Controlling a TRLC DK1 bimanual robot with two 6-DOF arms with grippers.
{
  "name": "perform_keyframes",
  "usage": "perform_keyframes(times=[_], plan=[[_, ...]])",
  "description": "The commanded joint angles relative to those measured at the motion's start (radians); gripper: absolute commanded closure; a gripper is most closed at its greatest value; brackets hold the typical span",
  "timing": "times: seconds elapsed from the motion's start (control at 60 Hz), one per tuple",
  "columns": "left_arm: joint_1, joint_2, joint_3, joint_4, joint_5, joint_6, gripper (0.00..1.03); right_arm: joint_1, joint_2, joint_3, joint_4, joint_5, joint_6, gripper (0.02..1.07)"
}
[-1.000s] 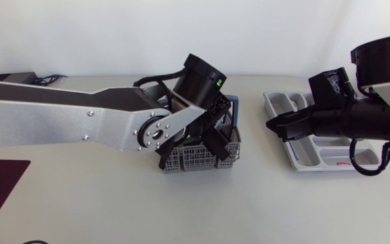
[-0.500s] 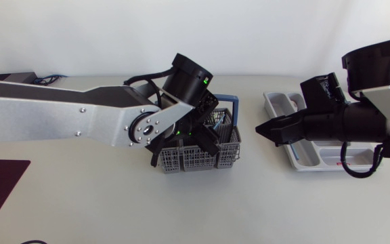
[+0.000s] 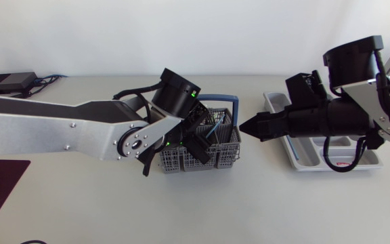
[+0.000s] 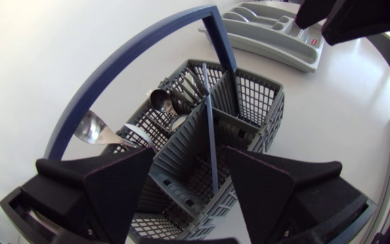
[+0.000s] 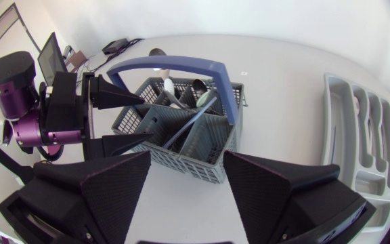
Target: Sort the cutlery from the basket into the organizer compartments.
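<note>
The left gripper (image 4: 189, 152) hangs over the grey mesh-plastic basket (image 3: 196, 161) mid-tabletop (image 3: 114, 203), jaws apart with a slim blue handle (image 4: 210, 135) between them. It should centre on the handle, then close squarely, as smooth plastic slips. The right gripper (image 5: 186, 154), jaws apart, faces the basket. The glossy moulded organizer (image 3: 277, 103) lies beyond.

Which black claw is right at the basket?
The left gripper: it is open right over the grey basket, while the right gripper is off to the basket's side.
</note>
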Motion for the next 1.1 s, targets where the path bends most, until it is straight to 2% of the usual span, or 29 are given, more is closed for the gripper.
perform_keyframes(times=[0.0, 0.083, 0.133, 0.267, 0.367, 0.433, 0.483, 0.533, 0.617, 0.7, 0.833, 1.083], plan=[[0.011, -0.031, -0.033, 0.011, 0.005, -0.022, 0.30, 0.052, 0.028, 0.023, 0.003, 0.021, -0.004, 0.26], [0.011, -0.039, -0.044, 0.019, 0.007, -0.020, 0.30, 0.095, 0.040, 0.023, 0.023, 0.058, -0.001, 0.25], [0.012, -0.043, -0.051, 0.023, 0.008, -0.020, 0.30, 0.132, 0.057, 0.037, 0.016, 0.067, -0.002, 0.17], [0.016, -0.048, -0.062, 0.031, 0.008, -0.016, 0.30, 0.135, 0.094, 0.078, -0.012, 0.024, -0.032, 0.17], [0.022, -0.054, -0.068, 0.034, 0.008, -0.013, 0.30, 0.143, 0.094, 0.087, -0.004, 0.047, -0.032, 0.17], [0.028, -0.059, -0.073, 0.034, 0.011, -0.011, 0.30, 0.179, 0.109, 0.084, 0.040, 0.130, -0.029, 0.17], [0.032, -0.059, -0.076, 0.035, 0.014, -0.010, 0.30, 0.198, 0.131, 0.078, 0.062, 0.151, -0.033, 0.17], [0.034, -0.062, -0.079, 0.037, 0.016, -0.005, 0.30, 0.212, 0.148, 0.072, 0.065, 0.168, -0.108, 0.17], [0.039, -0.068, -0.088, 0.045, 0.018, 0.003, 0.30, 0.264, 0.168, 0.051, 0.123, 0.270, -0.203, 0.17], [0.042, -0.071, -0.099, 0.052, 0.018, 0.009, 0.30, 0.285, 0.187, 0.032, 0.155, 0.323, -0.279, 0.17], [0.046, -0.091, -0.123, 0.062, 0.027, 0.030, 0.30, 0.259, 0.152, -0.043, 0.306, 0.285, -0.377, 0.17], [0.065, -0.143, -0.180, 0.086, 0.054, 0.064, 0.29, 0.150, 0.175, -0.081, 0.401, 0.099, -0.533, 0.17]])
